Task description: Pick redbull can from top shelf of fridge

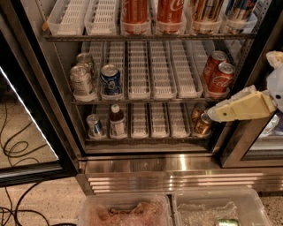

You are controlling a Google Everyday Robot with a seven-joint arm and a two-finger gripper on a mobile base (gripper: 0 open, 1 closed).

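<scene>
The redbull can [242, 8], blue and silver, stands at the far right of the top shelf [150, 37] of the fridge [177, 170]; only its lower part is in view. My gripper [215, 114], a cream-coloured wedge on the arm, reaches in from the right edge. Its tip hangs in front of the lowest rack's right end, well below the redbull can and slightly left of it. It touches none of the cans.
Two red Coca-Cola cans [152, 11] share the top shelf. The middle rack holds silver cans [82, 81], a dark-blue can [110, 79] and two Coke cans [217, 75]. Below are a bottle [116, 121] and brown cans [201, 123]. The glass door [26, 110] stands open left. Plastic bins [126, 214] lie in front.
</scene>
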